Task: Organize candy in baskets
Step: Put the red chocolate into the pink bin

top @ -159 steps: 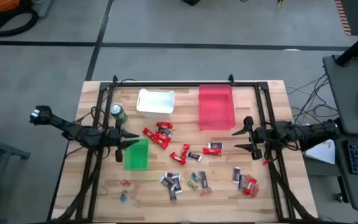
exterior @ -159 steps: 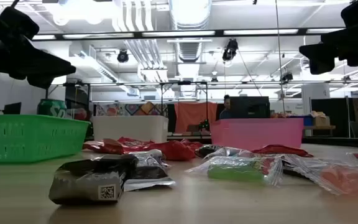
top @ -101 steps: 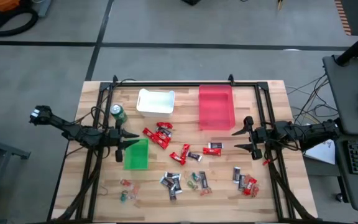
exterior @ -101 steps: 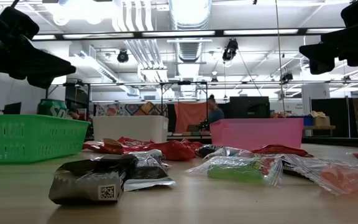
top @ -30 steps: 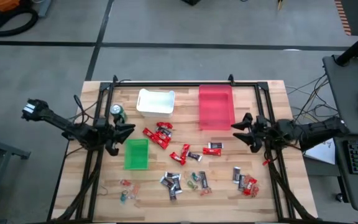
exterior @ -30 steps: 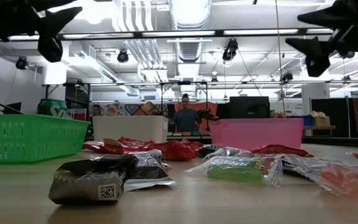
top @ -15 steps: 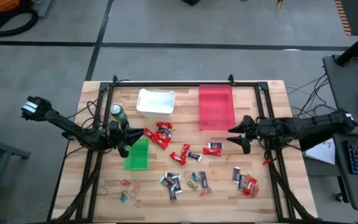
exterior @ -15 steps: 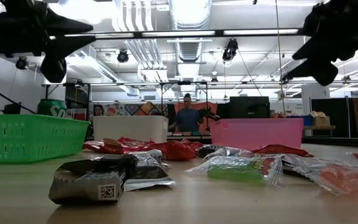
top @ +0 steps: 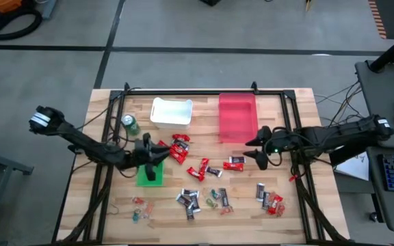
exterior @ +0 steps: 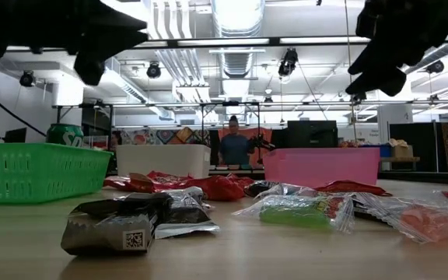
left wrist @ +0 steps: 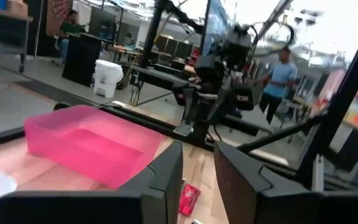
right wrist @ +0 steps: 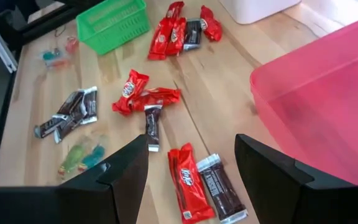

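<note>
The candy lies loose on the wooden table: red bars (top: 176,147) near the middle, dark bars (top: 189,201) and green pieces (top: 217,198) toward the near edge. The white basket (top: 171,111) and red basket (top: 238,117) stand at the far side, and the green basket (top: 146,179) stands left of centre. My left gripper (top: 157,156) hovers level over the green basket, its fingers (left wrist: 166,180) open by a narrow gap, nothing between them. My right gripper (top: 250,150) hangs open and tipped down, in front of the red basket, above a red bar (right wrist: 188,180) and a dark bar (right wrist: 219,186).
A green drink can (top: 130,124) stands left of the white basket. A black frame (top: 190,92) runs along the table's far edge and both sides. More candy lies near the front right (top: 269,198) and front left (top: 139,208). People show in the room beyond.
My left gripper has moved toward the table's right, out over the green basket. My right gripper has moved toward the table's left, in front of the red basket, and has tipped downward. The candy and baskets have stayed in place.
</note>
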